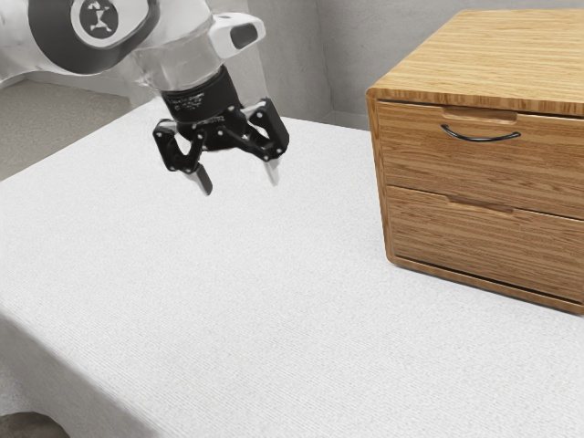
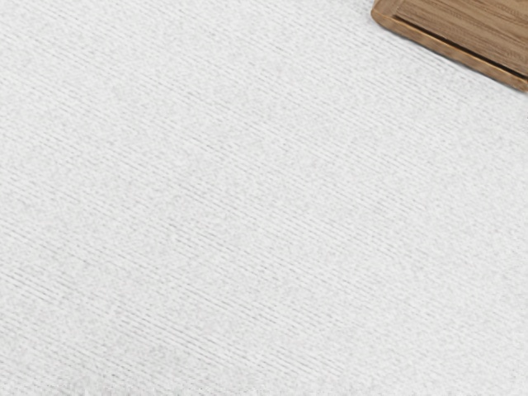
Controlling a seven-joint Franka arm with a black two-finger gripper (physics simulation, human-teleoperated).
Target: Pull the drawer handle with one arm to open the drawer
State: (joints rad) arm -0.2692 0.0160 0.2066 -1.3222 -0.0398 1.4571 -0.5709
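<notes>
A wooden cabinet (image 1: 484,137) with two drawers stands on the table at the exterior view's right. The upper drawer (image 1: 438,169) carries a thin dark curved handle (image 1: 481,137) and sits flush with the front, as does the lower drawer (image 1: 484,239). My black gripper (image 1: 237,180) hangs open above the table at the exterior view's upper left, well apart from the cabinet, fingers pointing down with nothing between them. In the wrist view a corner of the cabinet's base (image 2: 462,33) shows beyond the white tabletop.
The white textured table (image 1: 228,310) spreads wide between the gripper and the cabinet. Its near edge drops off at the exterior view's lower left. A grey wall stands behind the cabinet.
</notes>
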